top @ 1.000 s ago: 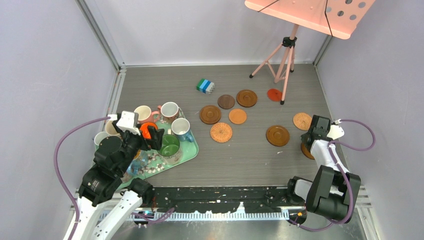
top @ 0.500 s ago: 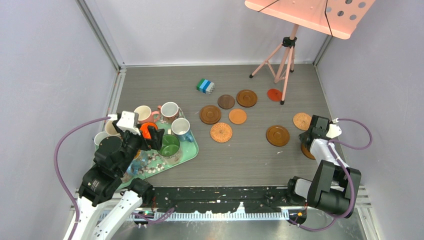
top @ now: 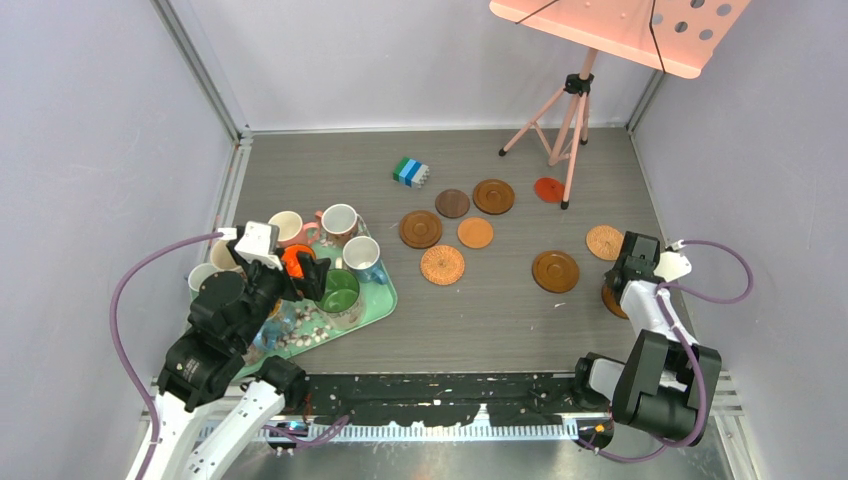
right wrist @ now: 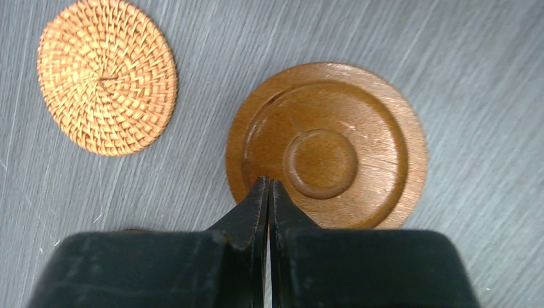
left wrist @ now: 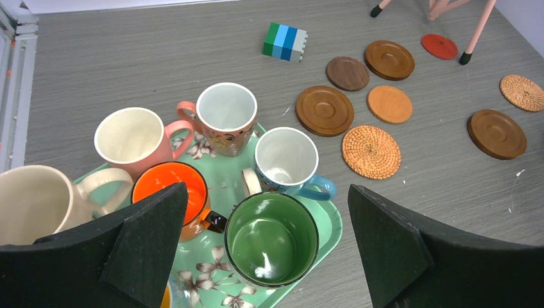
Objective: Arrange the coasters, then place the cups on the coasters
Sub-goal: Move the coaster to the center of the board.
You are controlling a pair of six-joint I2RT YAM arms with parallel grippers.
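Several cups stand on a mint-green tray (top: 378, 306) at the left. Among them are a green-inside cup (left wrist: 271, 239), an orange-inside one (left wrist: 170, 189), a pink one (left wrist: 131, 135) and a white-and-blue one (left wrist: 286, 157). My left gripper (left wrist: 267, 187) hangs open above the green-inside cup (top: 339, 291), holding nothing. Coasters lie scattered mid-table: dark brown wood (top: 421, 229), tan (top: 475, 233), wicker (top: 442, 265), red (top: 548, 189). My right gripper (right wrist: 268, 183) is shut and empty, its tips at the near rim of a brown wooden coaster (right wrist: 327, 144). A wicker coaster (right wrist: 106, 83) lies beside it.
A blue-green toy block (top: 411, 172) sits at the back. A pink music stand (top: 570, 120) has its tripod feet near the red coaster. Grey walls close in the left, right and far sides. Another brown coaster (top: 555, 271) lies left of the right gripper (top: 617, 288).
The right wrist has shifted very slightly and its cable has swayed. The left arm, the cups and the coasters have not moved.
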